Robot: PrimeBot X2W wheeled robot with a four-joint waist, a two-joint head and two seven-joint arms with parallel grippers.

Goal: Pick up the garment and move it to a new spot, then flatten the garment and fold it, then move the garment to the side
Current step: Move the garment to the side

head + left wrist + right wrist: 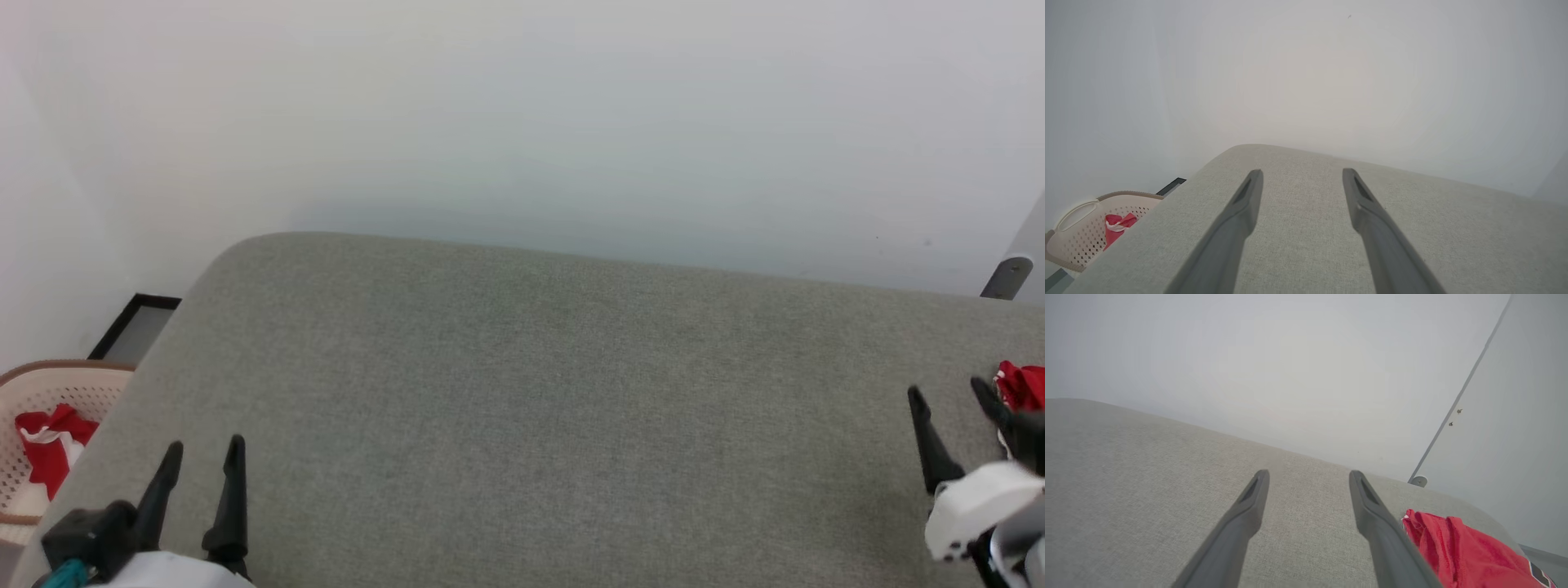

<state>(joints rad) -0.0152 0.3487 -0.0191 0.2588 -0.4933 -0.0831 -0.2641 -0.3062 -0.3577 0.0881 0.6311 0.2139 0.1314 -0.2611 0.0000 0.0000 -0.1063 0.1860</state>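
Note:
A red garment (1022, 385) lies bunched on the grey cushioned surface (522, 408) at the far right edge; in the right wrist view the garment (1457, 551) shows just right of my right finger, with a dark patch at its lower corner. My right gripper (947, 396) stands open beside the garment, nothing between its fingers (1251, 510). At the lower left my left gripper (204, 453) is open too, hovering over bare grey fabric, fingers (1247, 204) spread apart.
A beige perforated laundry basket (33, 457) sits on the floor left of the surface, holding red and white cloth (1117, 228). A white wall rises behind the surface. A grey pole (1012, 273) leans at the far right.

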